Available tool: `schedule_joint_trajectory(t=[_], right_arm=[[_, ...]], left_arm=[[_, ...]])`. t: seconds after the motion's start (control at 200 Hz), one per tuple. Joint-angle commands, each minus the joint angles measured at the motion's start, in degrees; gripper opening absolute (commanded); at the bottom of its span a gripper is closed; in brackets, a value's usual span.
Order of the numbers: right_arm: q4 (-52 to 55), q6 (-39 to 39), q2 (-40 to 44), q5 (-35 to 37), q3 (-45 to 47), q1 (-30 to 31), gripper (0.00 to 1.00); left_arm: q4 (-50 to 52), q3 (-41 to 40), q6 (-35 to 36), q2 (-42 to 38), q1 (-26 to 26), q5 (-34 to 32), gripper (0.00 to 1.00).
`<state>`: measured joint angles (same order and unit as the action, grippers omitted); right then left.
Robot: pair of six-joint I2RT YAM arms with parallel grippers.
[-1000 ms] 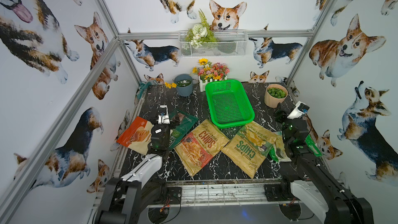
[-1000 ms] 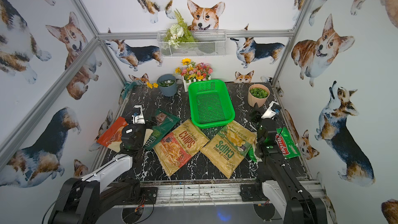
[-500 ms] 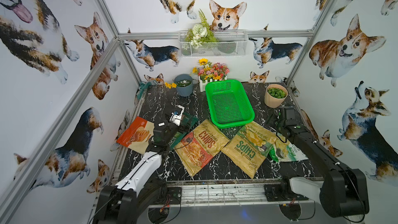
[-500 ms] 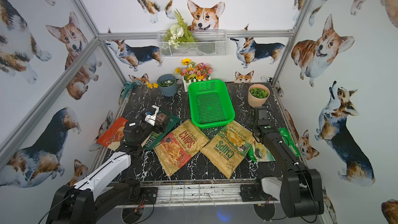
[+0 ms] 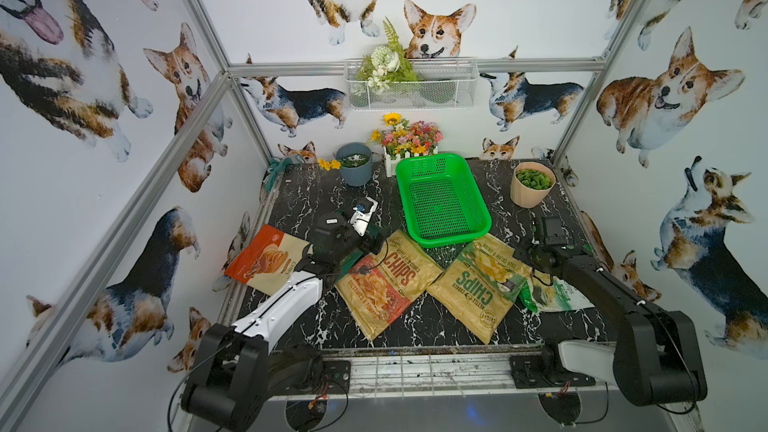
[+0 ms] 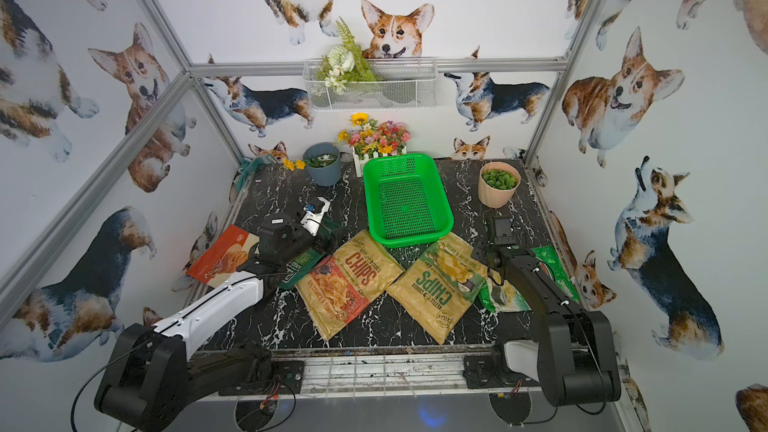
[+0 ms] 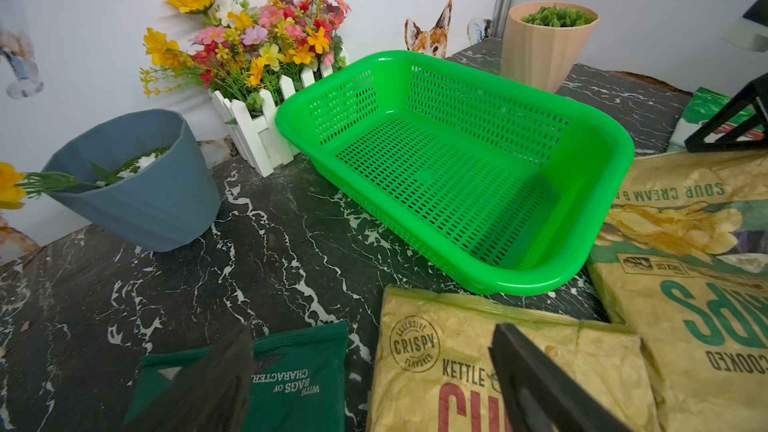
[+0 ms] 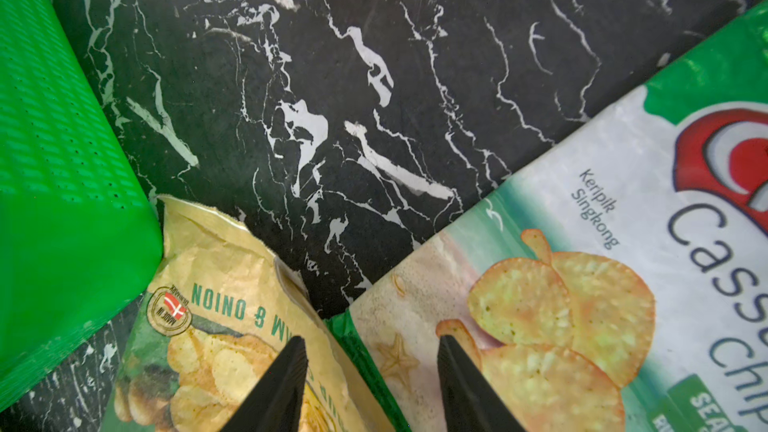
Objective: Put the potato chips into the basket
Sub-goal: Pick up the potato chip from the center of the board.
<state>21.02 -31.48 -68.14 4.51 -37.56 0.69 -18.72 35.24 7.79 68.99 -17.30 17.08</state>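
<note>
The green basket (image 5: 453, 240) (image 6: 409, 241) (image 7: 519, 281) stands empty at mid-table. The potato chips lie flat in front of it: an orange-and-cream bag (image 5: 266, 261), a dark green bag (image 6: 300, 270) (image 7: 299, 376), a tan red-lettered CHIPS bag (image 5: 388, 280) (image 7: 432, 367), a tan green-lettered CHIPS bag (image 5: 478, 280) (image 8: 216, 326) and a green-white bag (image 5: 559, 295) (image 8: 582, 263). My left gripper (image 5: 373, 241) (image 7: 374, 386) is open wide, high over the dark green and red-lettered bags. My right gripper (image 5: 524, 257) (image 8: 370, 351) is open, its fingers (image 8: 282, 388) astride the adjoining edges of the green-lettered and green-white bags.
A grey pot (image 5: 354, 164) and a white-fenced flower box (image 5: 409, 147) stand at the back left of the basket. A peach pot (image 5: 532, 184) is at the back right. Corgi-papered walls close three sides; a wire basket (image 5: 411, 85) hangs on the back wall.
My left gripper swung right from the orange bag to face the basket. My right gripper shifted left, turned down over the bag edges, and its jaws narrowed.
</note>
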Motion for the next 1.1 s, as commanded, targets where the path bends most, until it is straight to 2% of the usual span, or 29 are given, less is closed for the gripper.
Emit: schedule_joint_trajectory(t=[0.0, 0.175, 0.245, 0.3, 0.325, 0.36, 0.425, 0.465, 0.601, 0.776, 0.856, 0.986, 1.096], right_arm=[[-0.2, 0.3, 3.3, -0.9, 0.7, 0.0, 0.44], [0.5, 1.0, 8.7, -0.9, 1.1, 0.0, 0.12], [1.3, 1.6, 9.5, -1.0, 0.8, 0.0, 0.09], [1.6, 1.9, 9.9, -0.6, 1.0, 0.0, 0.16], [1.5, 2.1, 9.9, -0.2, 1.3, 0.0, 0.24], [1.5, 2.0, 9.6, 0.9, 1.5, 0.0, 0.42], [1.7, 1.6, 8.5, 2.1, 1.3, 0.0, 0.58], [1.8, 1.7, 7.6, 2.6, 0.9, 0.0, 0.61], [1.8, 1.6, 4.4, 2.1, 1.3, -0.1, 0.61], [-1.0, 0.5, 3.5, -3.0, 3.8, -0.2, 0.5], [-2.0, 1.2, 5.9, -5.1, 3.9, -0.2, 0.29], [-0.1, 1.7, 9.0, -4.4, 1.7, -0.2, 0.0], [3.9, 2.4, 12.4, -3.3, -1.0, -0.2, 0.0]], left_arm=[[-0.1, 0.5, 1.4, 0.5, -0.6, -0.6, 0.93], [-0.2, 1.2, 1.1, 1.8, -1.2, -1.3, 0.93], [-0.3, 1.4, 1.2, 1.9, -1.4, -1.3, 0.93], [-0.4, 1.3, 1.3, 1.9, -1.6, -1.6, 0.93], [-0.5, 1.3, 1.4, 1.9, -1.5, -1.6, 0.93], [-0.7, 1.2, 1.5, 1.9, -1.5, -1.8, 0.93], [-0.9, 0.9, 1.7, 1.9, -1.5, -2.1, 0.94], [-0.9, 0.9, 1.7, 2.0, -1.5, -2.2, 0.94], [-1.0, 0.3, 1.8, 1.9, -1.5, -2.4, 0.94], [-0.8, 0.3, 1.9, 1.9, -1.7, -3.0, 0.94], [-0.7, 0.5, 2.0, 1.9, -1.6, -3.0, 0.94], [-0.6, 0.9, 2.4, 1.9, -1.6, -2.9, 0.94], [-0.6, 1.5, 2.8, 2.1, -1.6, -2.6, 0.95]])
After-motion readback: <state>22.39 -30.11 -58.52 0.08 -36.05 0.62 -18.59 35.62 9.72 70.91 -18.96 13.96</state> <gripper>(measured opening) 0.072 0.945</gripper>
